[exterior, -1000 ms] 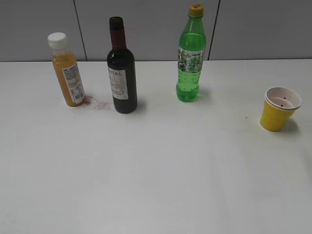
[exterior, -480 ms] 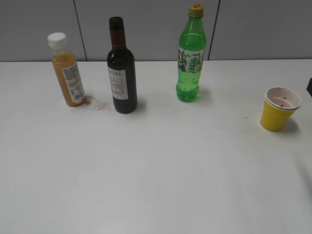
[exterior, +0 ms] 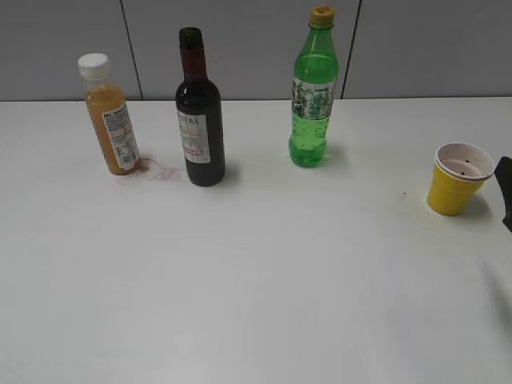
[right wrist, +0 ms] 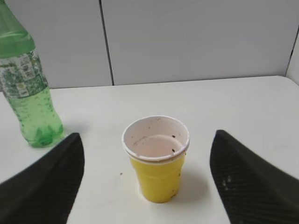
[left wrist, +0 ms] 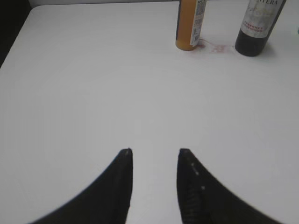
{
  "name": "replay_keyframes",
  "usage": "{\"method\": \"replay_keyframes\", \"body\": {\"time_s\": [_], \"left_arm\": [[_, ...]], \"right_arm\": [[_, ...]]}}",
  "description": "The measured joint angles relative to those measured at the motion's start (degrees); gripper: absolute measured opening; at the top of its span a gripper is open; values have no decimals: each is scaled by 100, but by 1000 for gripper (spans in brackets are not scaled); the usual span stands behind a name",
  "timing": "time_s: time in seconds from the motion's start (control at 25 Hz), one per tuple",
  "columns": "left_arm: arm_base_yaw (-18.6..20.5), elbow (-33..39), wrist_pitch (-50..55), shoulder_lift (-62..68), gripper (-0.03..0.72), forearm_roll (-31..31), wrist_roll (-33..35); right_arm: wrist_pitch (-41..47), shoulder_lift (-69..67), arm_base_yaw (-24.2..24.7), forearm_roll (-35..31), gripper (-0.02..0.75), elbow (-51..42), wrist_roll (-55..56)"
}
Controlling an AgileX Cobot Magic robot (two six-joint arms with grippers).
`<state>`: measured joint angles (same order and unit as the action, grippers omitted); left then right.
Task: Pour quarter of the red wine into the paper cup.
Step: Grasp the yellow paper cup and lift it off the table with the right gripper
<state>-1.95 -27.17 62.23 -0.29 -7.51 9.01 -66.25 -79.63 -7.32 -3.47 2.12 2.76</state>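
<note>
Three bottles stood across the upper half of the exterior frame, our red wine bottle [exterior: 199,120] second from the left beside the orange juice bottle [exterior: 110,114] and left of the green soda bottle [exterior: 313,90], while the yellow paper cup [exterior: 458,178] sat at the far right. Our left gripper [left wrist: 154,161] was part open and our right gripper [right wrist: 145,154] spread wide, both empty. We judged the glass heavy, smooth and breakable, best gripped around the labelled body, and the cup light and easily crushed.

exterior slanting down, wrist views low, tableward
</note>
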Motion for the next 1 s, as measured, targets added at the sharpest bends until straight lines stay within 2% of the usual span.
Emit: {"method": "replay_keyframes", "body": {"time_s": [0.2, 1.0], "left_arm": [[0, 0, 0, 0, 239, 0, 0], [0, 0, 0, 0, 239, 0, 1]], "right_arm": [[-209, -1220, 0, -29, 643, 138, -18], [-302, -3432, 0, -84, 657, 1274, -23]]}}
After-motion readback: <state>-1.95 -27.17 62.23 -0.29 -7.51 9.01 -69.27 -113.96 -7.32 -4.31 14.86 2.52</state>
